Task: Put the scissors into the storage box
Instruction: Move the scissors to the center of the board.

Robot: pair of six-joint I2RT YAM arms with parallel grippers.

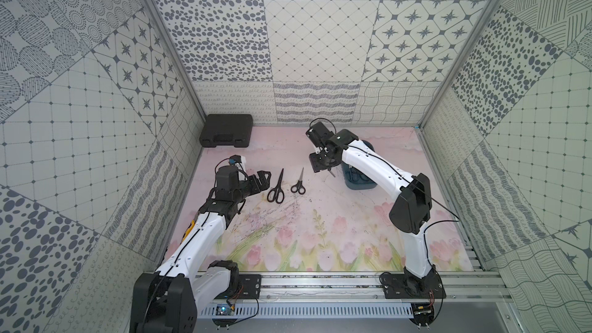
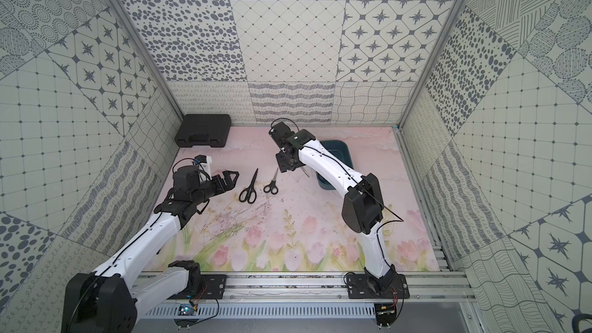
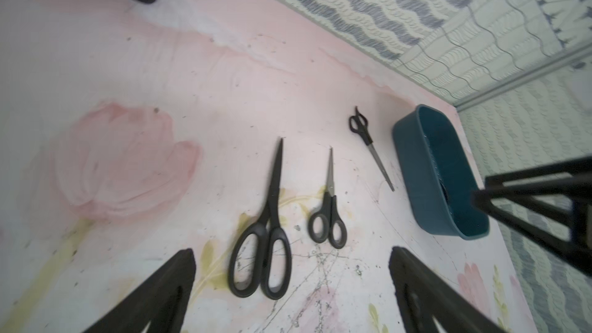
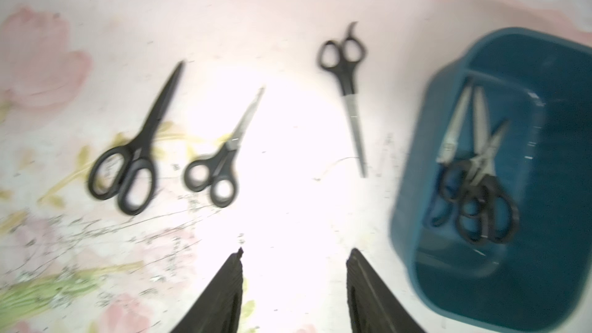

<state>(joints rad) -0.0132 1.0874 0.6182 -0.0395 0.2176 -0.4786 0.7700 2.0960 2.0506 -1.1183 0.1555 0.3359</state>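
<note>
Right wrist view shows my right claw [image 4: 294,283] empty with jaws apart, and the slim scissors [image 4: 347,91] lie ahead of it, blades pointing back at it, just beside the box [image 4: 405,225] that holds three pairs [image 4: 474,187], so I judge this arm nearer.

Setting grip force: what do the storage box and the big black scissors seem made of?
The storage box looks like moulded plastic, matte teal, with rounded corners and thin even walls. The large black scissors: handles look like matte plastic; the blades are black too, probably coated metal, but that stays uncertain.
</note>
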